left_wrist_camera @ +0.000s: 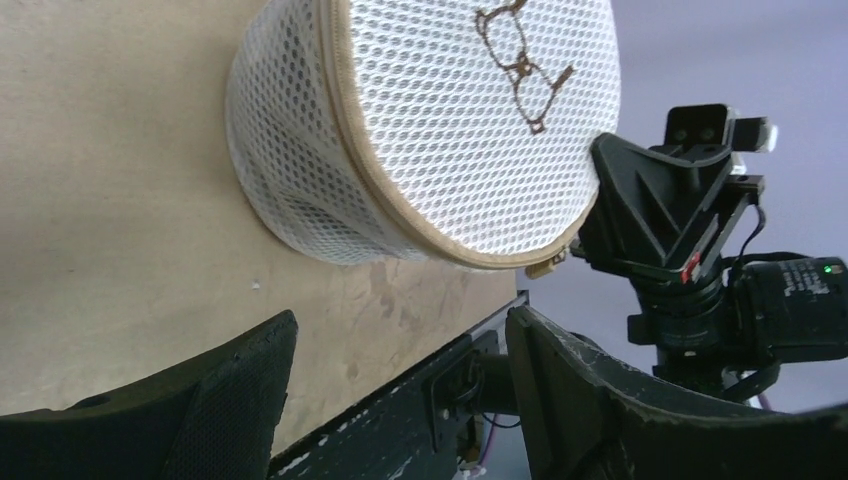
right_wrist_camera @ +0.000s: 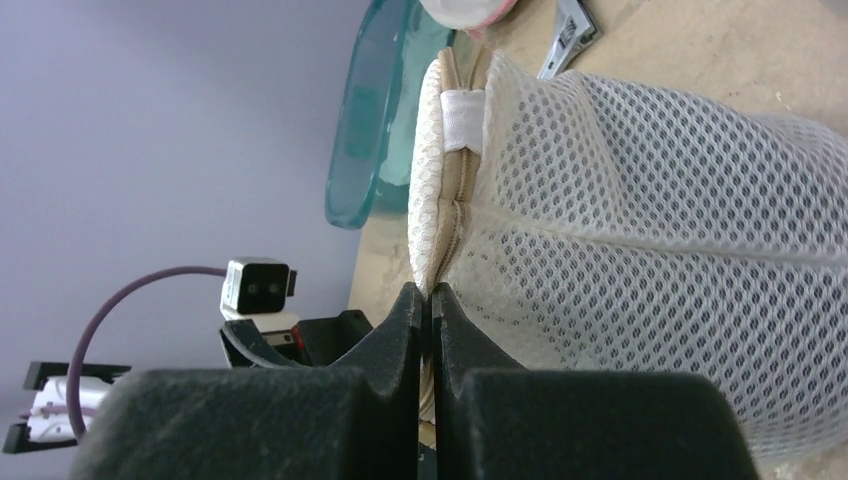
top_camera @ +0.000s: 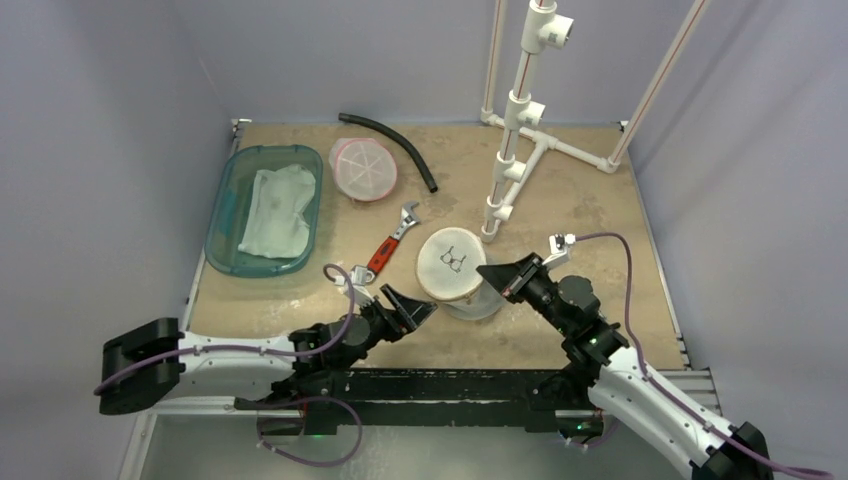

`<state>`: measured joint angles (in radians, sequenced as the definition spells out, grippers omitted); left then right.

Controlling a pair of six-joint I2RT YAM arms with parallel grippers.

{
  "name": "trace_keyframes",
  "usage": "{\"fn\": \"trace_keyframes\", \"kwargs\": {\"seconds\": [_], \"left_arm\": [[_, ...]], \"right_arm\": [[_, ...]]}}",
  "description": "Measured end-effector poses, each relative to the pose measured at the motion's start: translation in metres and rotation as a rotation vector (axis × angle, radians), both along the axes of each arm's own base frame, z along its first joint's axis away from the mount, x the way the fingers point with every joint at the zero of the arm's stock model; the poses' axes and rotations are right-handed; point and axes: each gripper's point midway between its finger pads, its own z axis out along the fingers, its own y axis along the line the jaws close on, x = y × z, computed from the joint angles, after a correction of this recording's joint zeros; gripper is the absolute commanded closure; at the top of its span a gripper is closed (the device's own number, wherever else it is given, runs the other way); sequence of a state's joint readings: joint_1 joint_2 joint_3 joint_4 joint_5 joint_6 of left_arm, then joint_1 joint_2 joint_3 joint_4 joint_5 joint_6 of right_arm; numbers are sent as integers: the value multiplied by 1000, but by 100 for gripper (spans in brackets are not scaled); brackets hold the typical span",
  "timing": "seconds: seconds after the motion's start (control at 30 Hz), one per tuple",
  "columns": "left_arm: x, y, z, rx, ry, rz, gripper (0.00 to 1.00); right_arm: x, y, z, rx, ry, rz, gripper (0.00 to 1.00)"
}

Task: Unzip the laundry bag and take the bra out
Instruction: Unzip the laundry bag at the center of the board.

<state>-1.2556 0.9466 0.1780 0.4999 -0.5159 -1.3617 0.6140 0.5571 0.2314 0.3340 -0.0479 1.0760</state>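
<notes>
At the near-right rim of the bag (top_camera: 455, 265), my right gripper (right_wrist_camera: 431, 300) is pressed together on the zip (right_wrist_camera: 457, 210), apparently with the pull between the tips (they hide it), ready to drag the slider round the lid. My left gripper (top_camera: 410, 308) stands spread just beside the bag, not touching it, placed, I think, to steady the mesh wall against that drag. The zip looks closed. I cannot see the bra, which is presumably inside. The bag sits front-centre on a scuffed tan table (top_camera: 600, 200). Behind it lie a wrench (top_camera: 393, 243), a hose (top_camera: 395, 145), a pink lid (top_camera: 363, 168) and a teal tub (top_camera: 225, 215) holding a cloth (top_camera: 278, 210). A white pipe frame (top_camera: 520, 130) stands back right, with pale walls (top_camera: 100, 100) around.
</notes>
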Motion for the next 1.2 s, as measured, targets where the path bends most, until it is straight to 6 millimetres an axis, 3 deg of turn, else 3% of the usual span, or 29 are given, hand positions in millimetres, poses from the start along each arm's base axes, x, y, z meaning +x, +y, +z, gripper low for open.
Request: {"fn": "trace_keyframes", "kwargs": {"seconds": [0.1,0.23,0.33,0.6,0.8,1.0,1.03,1.07,1.13,1.2], "left_arm": [[2,-14,6,-15,2,13,26],[11,-35,29,-86,12,57,28],[15,-42,38,-137,25,88,34],[19,-60,15,-135,100,110,41],[22,-68,15,-152,126,121,44],[28,-70,23,-160,120,150,63],[29,-70,23,-159,120,152,67],[30,-70,22,-153,121,156,71],[33,-68,18,-140,126,164,78],[38,-65,14,-127,129,179,83]], "right_arm": [[-2,-4,-6,36,36,-25,100],[-2,-9,-11,56,74,-55,100],[-3,-12,-11,64,82,-73,100],[-4,-17,-17,47,101,-90,100],[-5,-18,-19,34,101,-92,100],[-8,-16,-22,-5,81,-62,100],[-9,-15,-23,-17,71,-51,97],[-10,-14,-23,-31,62,-39,88],[-11,-13,-23,-68,39,-15,61],[-12,-10,-20,-103,20,13,42]]}}
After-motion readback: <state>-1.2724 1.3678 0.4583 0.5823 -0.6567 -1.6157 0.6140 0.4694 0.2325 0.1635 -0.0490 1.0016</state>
